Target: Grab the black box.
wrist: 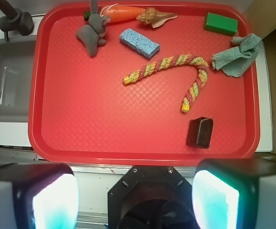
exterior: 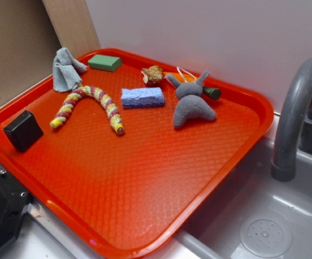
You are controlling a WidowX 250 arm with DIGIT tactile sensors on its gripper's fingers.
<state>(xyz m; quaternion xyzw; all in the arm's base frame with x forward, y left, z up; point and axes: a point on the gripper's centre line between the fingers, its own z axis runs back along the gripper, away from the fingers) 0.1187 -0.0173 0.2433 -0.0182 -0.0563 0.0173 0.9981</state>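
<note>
End effector [wrist: 137, 198] open; matte black box [wrist: 199, 132] untouched.

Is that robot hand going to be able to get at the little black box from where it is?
Probably yes. The black box sits alone near the edge of the red tray, apart from the striped rope. The hand is open, hanging above the tray's near edge, with nothing between them.

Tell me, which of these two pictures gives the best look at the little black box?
The exterior view: the black box sits near the left edge of the red tray, with its top and two sides clearly visible. The wrist view looks down from above the open claw, so the box appears smaller and darker.
</note>
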